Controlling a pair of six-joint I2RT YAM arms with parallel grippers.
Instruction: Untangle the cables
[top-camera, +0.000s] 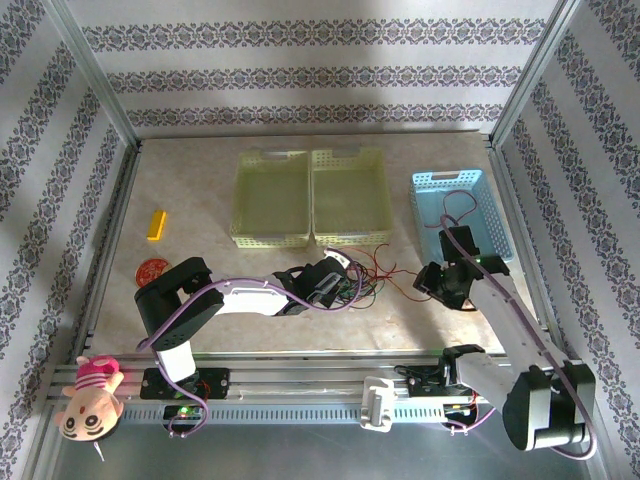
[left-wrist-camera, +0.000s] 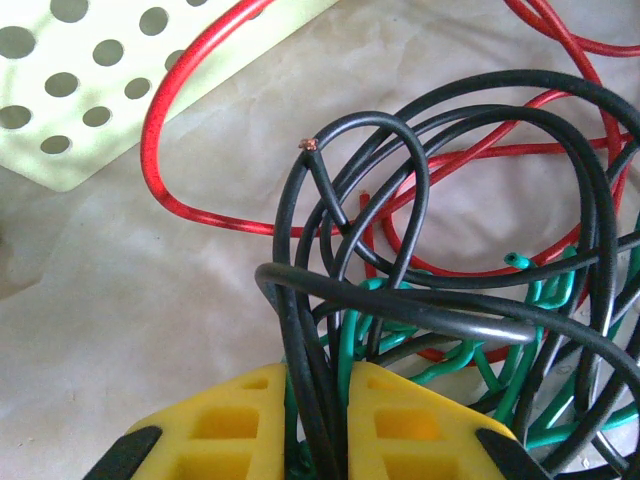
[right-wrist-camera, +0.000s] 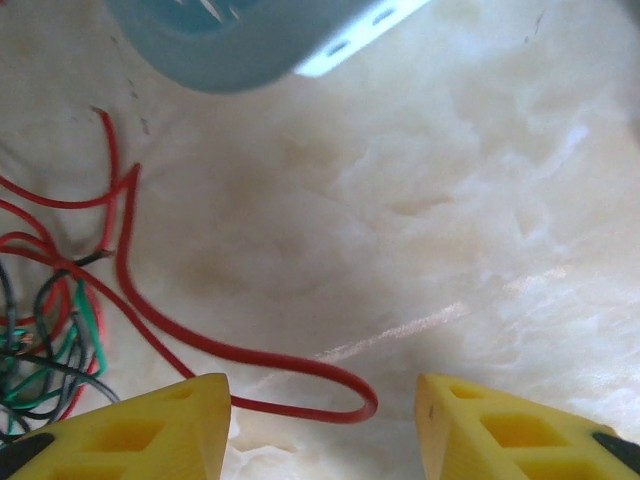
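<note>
Tangled black, red and green cables just before the yellow baskets. Black and green strands pinched in the left gripper. Spread wide over a red loop, the right gripper.

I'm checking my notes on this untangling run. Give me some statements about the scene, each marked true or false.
1. The left end effector is shut on black cables. True.
2. The right end effector grips the red cable. False: it is open, and the red loop lies between its fingers.
3. A loose cable lies in the blue basket. True.
4. The yellow block sits inside a yellow-green basket. False: it lies on the table, left of the baskets.
</note>
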